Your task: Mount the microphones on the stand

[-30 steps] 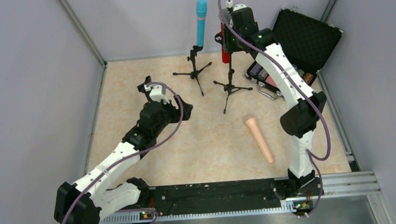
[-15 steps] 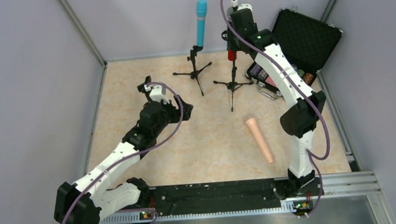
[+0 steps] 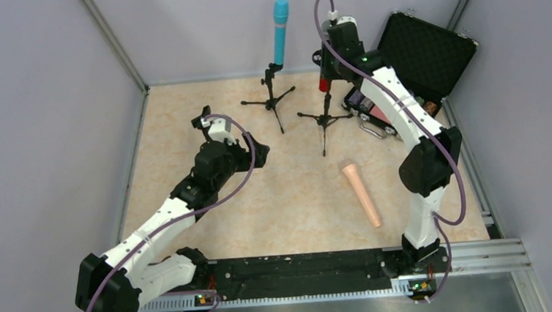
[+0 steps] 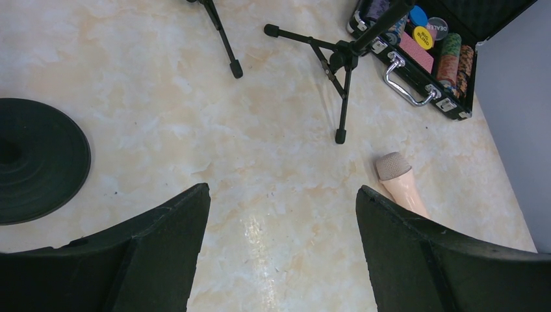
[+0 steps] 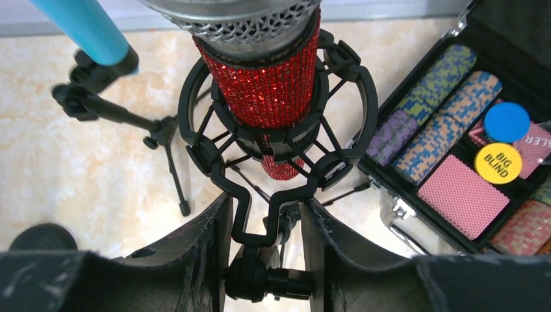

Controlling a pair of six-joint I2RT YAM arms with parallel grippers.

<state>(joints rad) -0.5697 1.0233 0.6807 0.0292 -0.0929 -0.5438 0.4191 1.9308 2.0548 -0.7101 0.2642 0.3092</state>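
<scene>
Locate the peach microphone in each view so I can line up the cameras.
Top external: the peach microphone lies flat, lower right of centre, mesh head pointing away from the arm bases.
Left wrist: only its head and upper body show, lower right.
Right wrist: not in it.
Shared landmark: the open chip case, upper right in top external, top right in left wrist, right side in right wrist.
</scene>
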